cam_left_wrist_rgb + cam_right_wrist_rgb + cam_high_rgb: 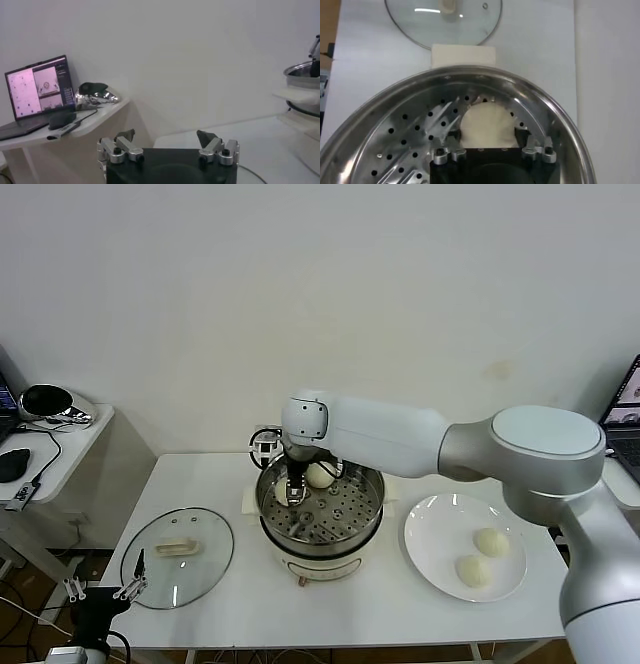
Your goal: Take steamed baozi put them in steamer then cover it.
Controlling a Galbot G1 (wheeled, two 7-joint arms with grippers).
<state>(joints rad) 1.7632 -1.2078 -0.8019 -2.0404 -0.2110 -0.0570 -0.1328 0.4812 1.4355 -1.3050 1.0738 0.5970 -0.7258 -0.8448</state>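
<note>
The steamer (352, 527) stands mid-table, its perforated tray bare in places. One baozi (320, 475) lies at the tray's back. My right gripper (291, 488) is down inside the steamer at its left side, open around a second baozi (486, 124) that rests low on the tray by the wall (545, 107); the jaws are at both its sides. Two more baozi (491, 541) (472, 570) lie on the white plate (440, 524). The glass cover (178, 556) lies flat left of the steamer, also in the right wrist view (443, 20). My left gripper (165, 135) is open and empty, low at the front left (105, 592).
A side table (60, 439) at the far left holds a laptop (37, 85), a mouse and a shiny object. A small black-and-white part of my right wrist shows above the steamer. The wall is close behind the table.
</note>
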